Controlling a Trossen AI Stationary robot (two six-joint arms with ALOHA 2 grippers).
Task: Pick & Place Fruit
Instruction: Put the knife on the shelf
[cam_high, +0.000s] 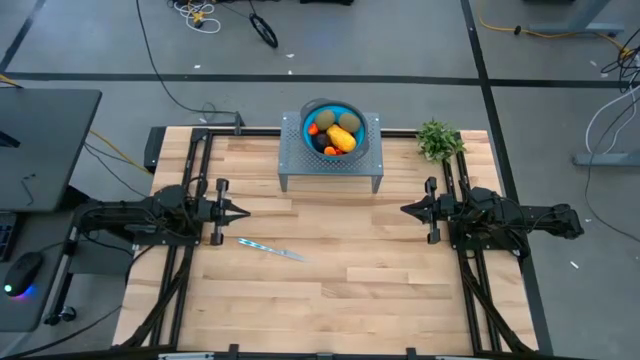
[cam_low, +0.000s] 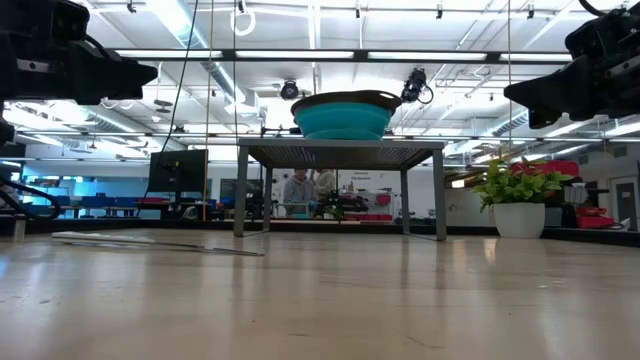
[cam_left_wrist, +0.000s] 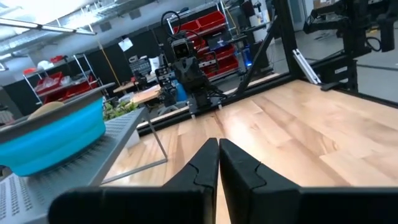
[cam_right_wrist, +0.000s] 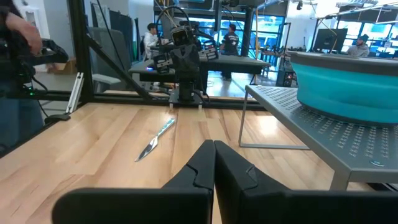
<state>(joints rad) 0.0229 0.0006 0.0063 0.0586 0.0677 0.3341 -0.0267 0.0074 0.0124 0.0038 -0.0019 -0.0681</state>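
- The fruit (cam_high: 338, 134) is found inside a blue bowl (cam_high: 312, 113), which stands on a grey perforated metal stand (cam_high: 292, 152) at the far middle of the wooden table (cam_high: 330, 290).
- In the bowl, two brown-green ovals, one elongated yellow-orange piece and small red-orange pieces are seen in the high view (the exact count of the small ones cannot be made out).
- The left gripper (cam_high: 243, 212) is held over the table's left side, pointing toward the centre; its fingers (cam_left_wrist: 202, 167) are pressed together with nothing between them.
- The right gripper (cam_high: 406, 209) is held over the right side, facing the left one; its fingers (cam_right_wrist: 200, 165) are likewise pressed together on nothing.
- Both grippers are well apart from the stand and the bowl.
- A slim silvery-blue knife-like stick (cam_high: 271, 249) is observed lying flat on the table, near the left gripper and toward the front edge.
- A green leafy plant (cam_high: 437, 139) is noted at the far right of the table, beside the stand; in the low view it is seen in a white pot (cam_low: 519, 219).
- People are seen in the room beyond the table (low and right wrist views).
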